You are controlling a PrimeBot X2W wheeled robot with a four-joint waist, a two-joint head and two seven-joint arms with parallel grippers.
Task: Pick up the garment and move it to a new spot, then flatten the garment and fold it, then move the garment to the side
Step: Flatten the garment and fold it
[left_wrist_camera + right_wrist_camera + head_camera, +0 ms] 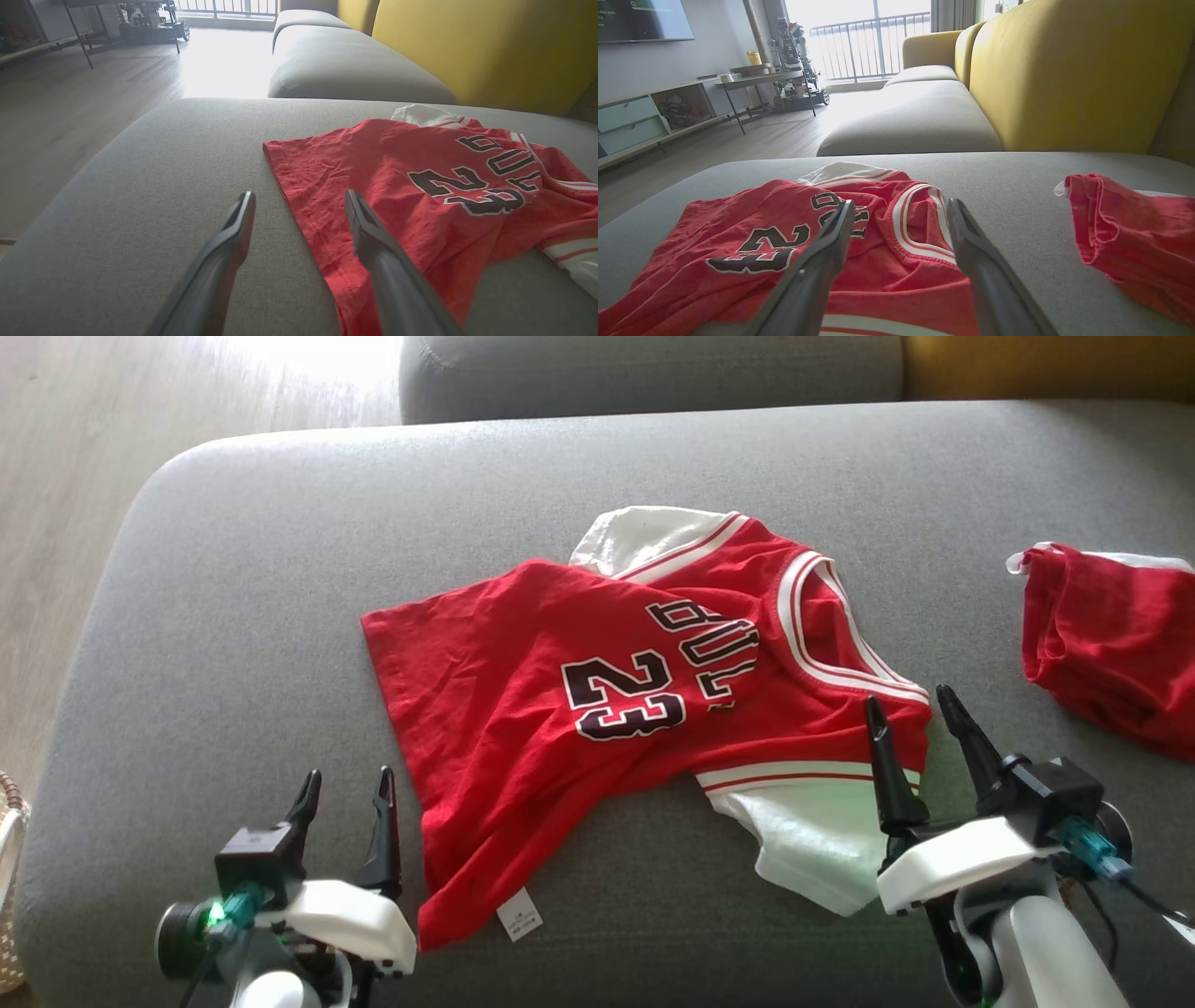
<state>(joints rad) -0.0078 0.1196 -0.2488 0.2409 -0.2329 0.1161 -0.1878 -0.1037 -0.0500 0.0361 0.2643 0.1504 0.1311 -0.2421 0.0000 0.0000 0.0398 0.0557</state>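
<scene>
The garment [597,700] is a red basketball jersey with white sleeves and the number 23, lying crumpled on the grey sofa cushion [243,579]. My left gripper [347,782] stands open at the lower left, beside the jersey's hem edge, with nothing between its fingers. In the left wrist view the left gripper [299,201] straddles the hem edge of the garment [420,186]. My right gripper [910,698] is open over the jersey's collar and sleeve side. The right wrist view has the right gripper [901,210] open above the garment's [752,242] neckline.
A second red cloth [1111,644] lies at the cushion's right edge, also in the right wrist view as the red cloth [1134,233]. A yellow sofa back [1064,70] rises behind. Wooden floor [112,457] lies to the left, past the cushion's rounded edge.
</scene>
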